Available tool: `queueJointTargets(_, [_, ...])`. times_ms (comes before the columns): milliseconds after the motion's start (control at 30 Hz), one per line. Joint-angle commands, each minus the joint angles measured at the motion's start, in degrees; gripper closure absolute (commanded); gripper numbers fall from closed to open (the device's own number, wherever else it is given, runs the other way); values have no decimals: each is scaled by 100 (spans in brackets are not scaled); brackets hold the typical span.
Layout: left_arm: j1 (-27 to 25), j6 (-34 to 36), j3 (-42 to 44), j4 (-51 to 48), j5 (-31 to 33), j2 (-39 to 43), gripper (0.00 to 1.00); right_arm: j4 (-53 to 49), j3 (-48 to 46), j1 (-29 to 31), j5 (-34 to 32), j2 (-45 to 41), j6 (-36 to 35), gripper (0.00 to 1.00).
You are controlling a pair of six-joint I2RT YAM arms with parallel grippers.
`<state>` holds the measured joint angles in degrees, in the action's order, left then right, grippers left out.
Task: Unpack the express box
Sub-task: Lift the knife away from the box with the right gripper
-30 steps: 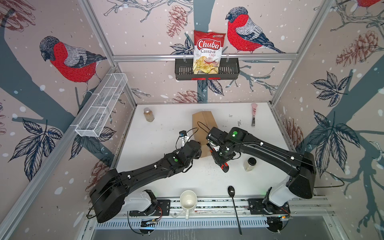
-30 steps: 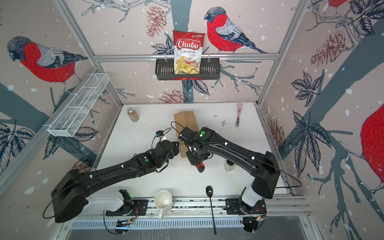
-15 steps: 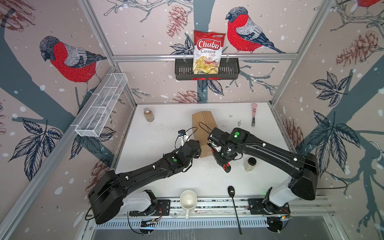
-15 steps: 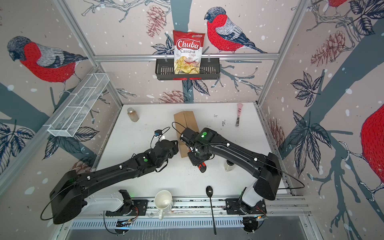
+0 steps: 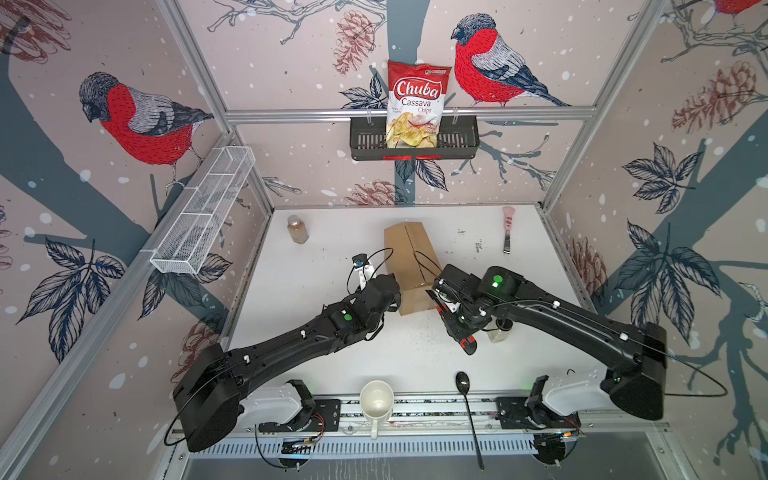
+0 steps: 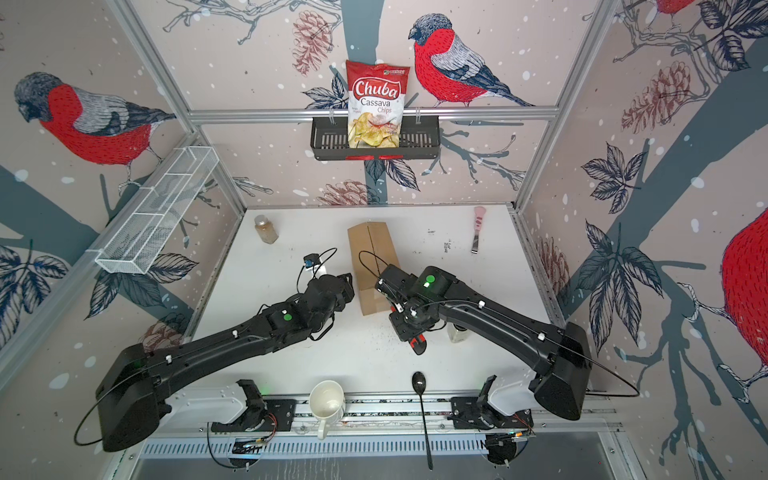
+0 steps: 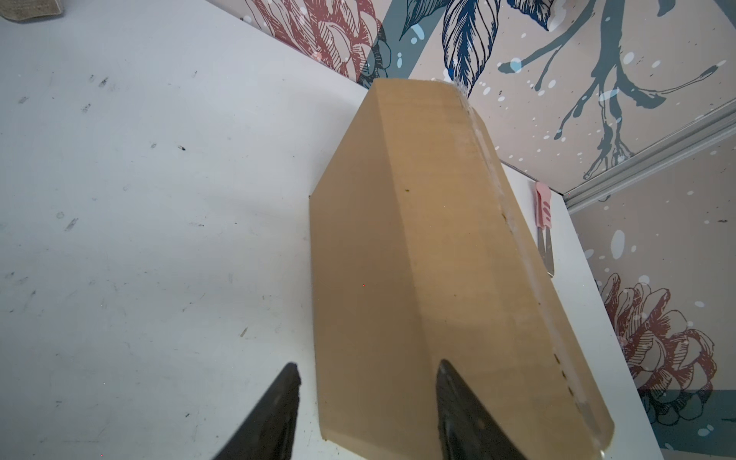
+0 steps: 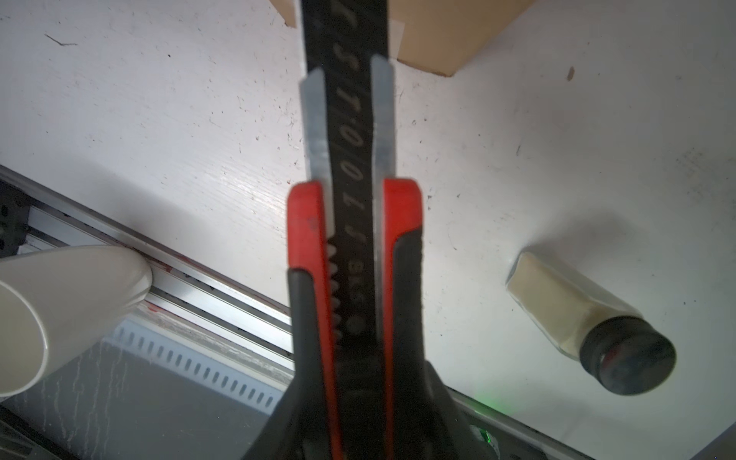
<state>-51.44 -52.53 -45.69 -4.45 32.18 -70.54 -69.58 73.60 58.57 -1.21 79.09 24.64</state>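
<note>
The express box [image 5: 409, 266] [image 6: 372, 257], a plain brown carton with taped seams, lies shut in the middle of the white table [image 5: 332, 232]. In the left wrist view the box [image 7: 418, 259] fills the middle. My left gripper [image 7: 366, 382] [image 5: 392, 286] is open at its near left corner, one finger beside the box's side wall and the other over its top. My right gripper [image 8: 350, 318] [image 5: 455, 320] is shut on a red and black utility knife [image 8: 350, 159] [image 6: 417, 343]. The knife's front end points at the box's near end face [image 8: 438, 36].
A pale spice jar [image 8: 589, 314] [image 5: 498, 334] lies just right of the knife. A white mug [image 5: 376, 401] and a black spoon [image 5: 467, 399] sit at the front edge. A brown jar [image 5: 298, 229] and a pink-handled scraper [image 5: 507, 228] are at the back. A chips bag [image 5: 415, 104] stands in a black wall basket [image 5: 457, 143].
My left gripper has risen a few centimetres. The right arm and the knife have moved a little to the right and slightly to the front.
</note>
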Motion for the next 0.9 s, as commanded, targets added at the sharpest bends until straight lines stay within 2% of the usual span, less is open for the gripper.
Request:
queueJointTargets(0, [11,73,-153,-129,208,-34,45,-37,-149,11,-112,-257,170,95])
queueJointTargets(167, [11,122,-286,-188,241,-41,45,19,-134,-315,-366,-616,163,95])
queueJointTargets(367, [11,283,-395,-209,171,-57,45,717,155,-1741,-801,-538,-573,95])
queueJointTargets(533, [11,507,-471,-280,85,-1,39,1568,100,-2775,-191,60,-1109,94])
queueJointTargets(867, [153,948,-564,-396,-38,140,32,2891,-71,-3564,348,1521,-1419,91])
